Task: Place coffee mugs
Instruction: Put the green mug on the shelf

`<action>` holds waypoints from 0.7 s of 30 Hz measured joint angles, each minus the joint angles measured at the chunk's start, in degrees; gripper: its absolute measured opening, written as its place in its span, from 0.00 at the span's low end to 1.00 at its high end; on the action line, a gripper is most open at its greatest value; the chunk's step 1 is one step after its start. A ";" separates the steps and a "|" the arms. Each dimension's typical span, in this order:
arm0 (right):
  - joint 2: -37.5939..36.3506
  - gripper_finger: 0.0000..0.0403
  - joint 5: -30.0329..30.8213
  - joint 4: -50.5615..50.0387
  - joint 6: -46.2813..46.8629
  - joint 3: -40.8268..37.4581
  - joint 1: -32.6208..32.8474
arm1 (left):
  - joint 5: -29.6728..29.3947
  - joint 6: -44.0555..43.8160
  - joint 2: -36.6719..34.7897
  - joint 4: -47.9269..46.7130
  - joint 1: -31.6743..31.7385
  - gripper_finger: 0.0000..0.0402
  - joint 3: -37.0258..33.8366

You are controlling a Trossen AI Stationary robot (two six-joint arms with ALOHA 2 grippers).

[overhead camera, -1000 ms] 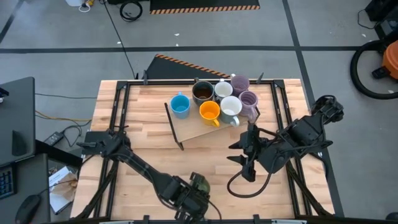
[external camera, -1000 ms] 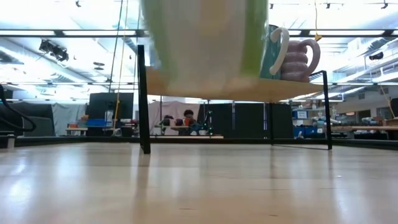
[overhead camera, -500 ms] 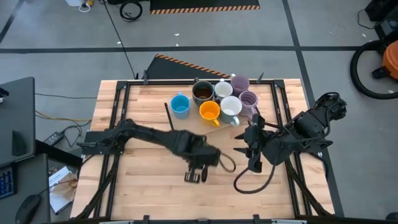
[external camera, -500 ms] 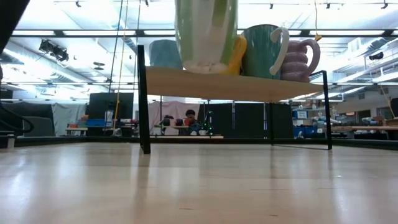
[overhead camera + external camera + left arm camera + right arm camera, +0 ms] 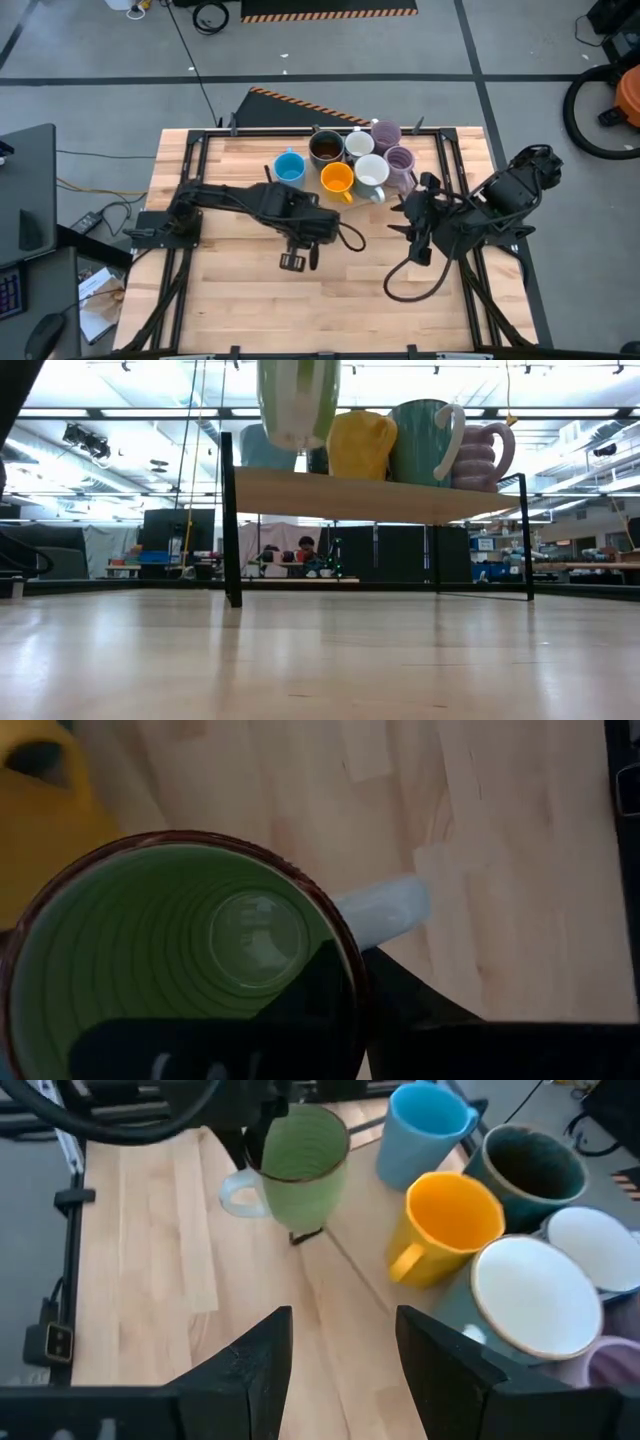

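Left gripper (image 5: 268, 1125) clamps the green mug (image 5: 295, 1170) by its rim, carrying it airborne just off the shelf's (image 5: 375, 1285) front-left corner. Right gripper (image 5: 335, 1350) waits nearby, fingers spread. It needs height over the edge, then a level drop beside the blue mug (image 5: 420, 1130), clear of the orange mug (image 5: 445, 1225).

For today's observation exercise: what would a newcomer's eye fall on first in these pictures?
First, the green mug held in the air by the left gripper, near the front edge of the raised wooden shelf. Next, the cluster of mugs on that shelf, with the orange mug and blue mug brightest. The right gripper waits open beside them.
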 joint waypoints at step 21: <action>-0.14 0.46 0.89 6.44 -1.11 0.00 0.09 | 0.85 6.62 -2.16 -0.15 6.13 0.06 -4.21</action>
